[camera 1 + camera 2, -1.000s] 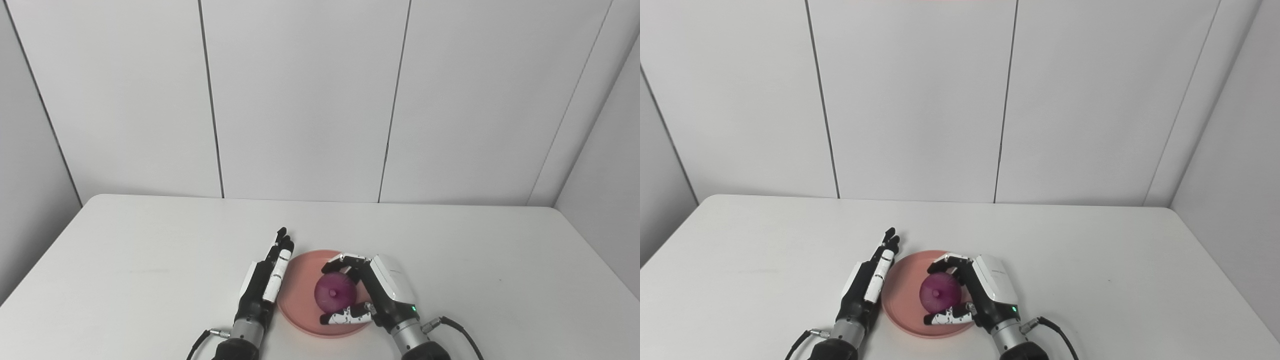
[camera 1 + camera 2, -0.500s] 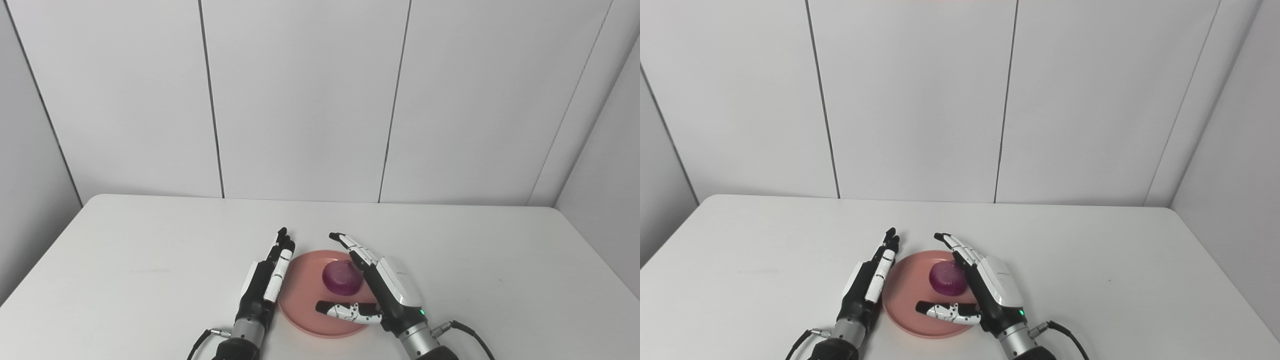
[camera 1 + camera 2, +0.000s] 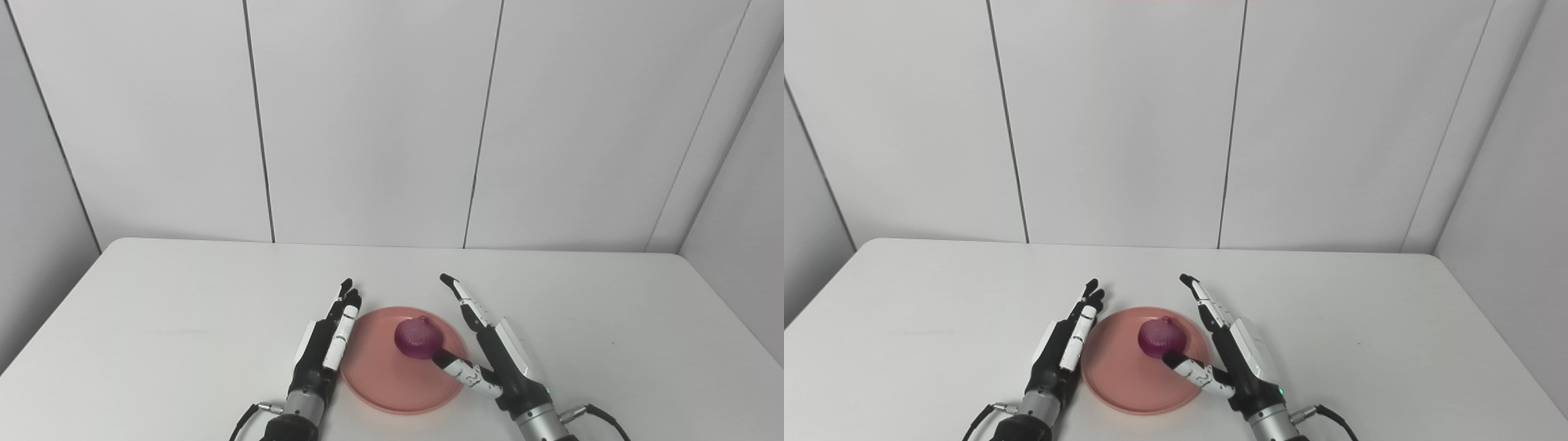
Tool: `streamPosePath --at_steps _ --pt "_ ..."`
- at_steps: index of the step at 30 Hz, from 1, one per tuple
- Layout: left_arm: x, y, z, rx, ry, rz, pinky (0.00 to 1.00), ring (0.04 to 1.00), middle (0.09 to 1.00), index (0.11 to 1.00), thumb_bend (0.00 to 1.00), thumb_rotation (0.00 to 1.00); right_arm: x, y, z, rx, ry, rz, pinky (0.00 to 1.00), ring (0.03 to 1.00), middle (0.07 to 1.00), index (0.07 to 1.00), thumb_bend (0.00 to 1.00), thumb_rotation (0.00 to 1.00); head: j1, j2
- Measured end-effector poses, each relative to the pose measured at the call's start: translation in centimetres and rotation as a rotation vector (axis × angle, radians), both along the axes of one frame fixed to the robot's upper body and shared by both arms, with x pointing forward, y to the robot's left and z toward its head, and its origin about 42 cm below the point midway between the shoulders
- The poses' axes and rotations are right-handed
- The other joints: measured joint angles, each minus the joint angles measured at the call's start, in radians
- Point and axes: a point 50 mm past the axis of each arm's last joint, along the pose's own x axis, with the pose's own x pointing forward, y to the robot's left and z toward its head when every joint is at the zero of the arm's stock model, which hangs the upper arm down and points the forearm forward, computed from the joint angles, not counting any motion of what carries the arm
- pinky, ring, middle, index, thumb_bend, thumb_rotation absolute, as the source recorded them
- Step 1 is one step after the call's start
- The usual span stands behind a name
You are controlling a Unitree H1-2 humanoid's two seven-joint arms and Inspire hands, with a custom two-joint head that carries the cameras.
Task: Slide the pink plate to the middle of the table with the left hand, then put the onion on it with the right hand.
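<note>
The pink plate (image 3: 386, 380) lies on the white table (image 3: 184, 318) near its front middle. A purple onion (image 3: 418, 338) rests on the plate's far right part. My right hand (image 3: 499, 361) stands open just right of the plate, fingers stretched away from me, and its thumb tip is at or against the onion's near side. My left hand (image 3: 324, 343) is flat and open along the plate's left rim, holding nothing. The same plate (image 3: 1127, 376), onion (image 3: 1160, 337), right hand (image 3: 1240, 358) and left hand (image 3: 1066, 346) show in the right eye view.
White wall panels (image 3: 367, 122) rise behind the table's far edge. Cables (image 3: 603, 416) trail from both wrists at the bottom of the picture.
My right hand has let go of the onion, spread its fingers and drawn off to the right. The onion now rests on the plate. The left hand has stayed put.
</note>
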Motion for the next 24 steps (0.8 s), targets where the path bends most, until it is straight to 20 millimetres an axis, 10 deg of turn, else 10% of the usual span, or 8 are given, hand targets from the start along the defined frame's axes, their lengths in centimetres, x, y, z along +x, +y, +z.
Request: streamPosePath --at_steps 24 --pt "-0.5 1.3 0.0 0.016 -0.005 -0.03 0.97 0.972 0.988 0.977 0.55 1.0 1.6 -2.2 -1.6 0.279 0.266 -0.097 0.89 0.932 0.936 0.939 0.71 1.0 -0.024 0.02"
